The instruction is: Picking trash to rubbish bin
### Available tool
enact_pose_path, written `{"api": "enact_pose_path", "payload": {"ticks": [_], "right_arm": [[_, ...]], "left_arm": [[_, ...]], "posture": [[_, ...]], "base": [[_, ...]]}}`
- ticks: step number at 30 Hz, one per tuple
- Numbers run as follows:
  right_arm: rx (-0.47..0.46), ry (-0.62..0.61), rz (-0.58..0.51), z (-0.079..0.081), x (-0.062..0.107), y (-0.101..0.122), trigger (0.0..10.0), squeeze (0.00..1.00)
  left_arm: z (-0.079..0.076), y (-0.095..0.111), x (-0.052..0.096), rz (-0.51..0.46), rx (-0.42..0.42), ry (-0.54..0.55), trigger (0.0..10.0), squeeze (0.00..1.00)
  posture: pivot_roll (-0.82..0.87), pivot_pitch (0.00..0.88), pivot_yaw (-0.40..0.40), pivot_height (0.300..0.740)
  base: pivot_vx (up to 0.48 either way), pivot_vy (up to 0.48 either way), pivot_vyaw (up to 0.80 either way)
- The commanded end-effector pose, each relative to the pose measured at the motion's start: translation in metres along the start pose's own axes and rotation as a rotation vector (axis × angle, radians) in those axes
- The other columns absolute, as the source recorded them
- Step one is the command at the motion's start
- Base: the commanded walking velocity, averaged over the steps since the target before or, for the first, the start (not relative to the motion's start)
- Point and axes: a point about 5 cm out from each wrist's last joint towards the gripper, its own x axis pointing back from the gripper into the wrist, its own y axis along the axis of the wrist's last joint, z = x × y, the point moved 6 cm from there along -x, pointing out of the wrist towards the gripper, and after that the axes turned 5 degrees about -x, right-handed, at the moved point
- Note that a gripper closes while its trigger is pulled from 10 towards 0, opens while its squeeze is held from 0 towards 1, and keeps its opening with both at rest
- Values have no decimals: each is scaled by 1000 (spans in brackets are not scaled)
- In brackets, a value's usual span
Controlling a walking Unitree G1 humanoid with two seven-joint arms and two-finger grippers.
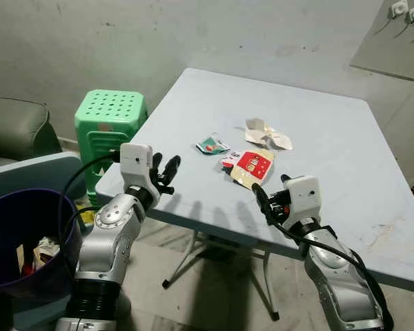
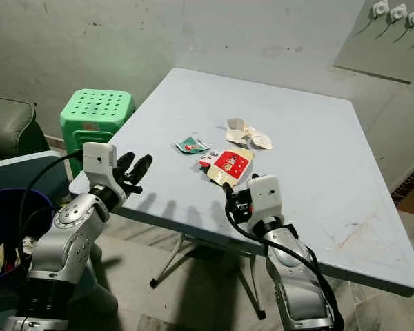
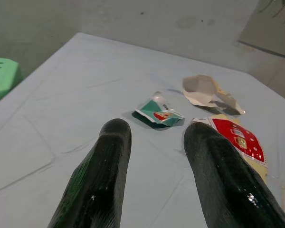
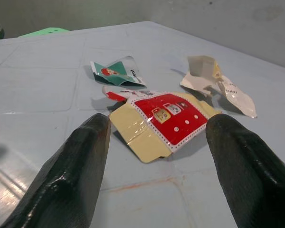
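Right gripper (image 4: 156, 156), wide open and empty, faces the red packet (image 4: 164, 121); it should slide low, straddle the near edge, then close; left gripper (image 1: 167, 172) open, empty.

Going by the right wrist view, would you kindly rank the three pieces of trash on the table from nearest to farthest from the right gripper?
1. Red and cream packet, lying flat directly ahead of the open right gripper.
2. Green wrapper, beyond the packet, towards the green stool side.
3. Crumpled white wrapper, beyond the packet on the other side; close to the green wrapper's range, so ranks 2 and 3 are tentative.

Both arms reach forward, left end effector (image 1: 167, 167) and right end effector (image 1: 259, 194) spread.
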Motion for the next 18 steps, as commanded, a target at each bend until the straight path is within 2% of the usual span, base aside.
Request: {"api": "enact_pose_path", "payload": {"ticks": [1,2,3,9,11,15,18], "right_arm": [[13,-8,-25,-5,-1,9,10000,0],[11,-11,-31,-7,-1,11,10000,0],[11,-11,-31,-7,-1,11,10000,0],[-8,-8,-69,0,-1,18,10000,0],[-21,-7,-82,2,1,20,10000,0],[-29,-6,-92,3,3,23,10000,0],[-39,-28,-107,-1,7,27,10000,0]], "left_arm": [[-6,2,-2,-11,-6,-21,10000,0],[-12,1,-4,-14,11,-60,10000,0],[-12,1,-4,-14,11,-60,10000,0],[-24,-5,-27,7,-16,-125,10000,0],[-26,-5,-36,12,30,-140,10000,0],[-26,-7,-43,28,58,-144,10000,0],[-24,-7,-56,53,137,-139,10000,0]], "posture": [[-89,69,-92,740],[-86,74,-95,740],[-86,74,-95,740],[-104,84,-81,740],[-113,86,-73,740],[-125,87,-66,740],[-147,93,-51,740]], "base": [[0,0,0],[0,0,0],[0,0,0],[0,0,0],[0,0,0],[0,0,0],[0,0,0]]}}
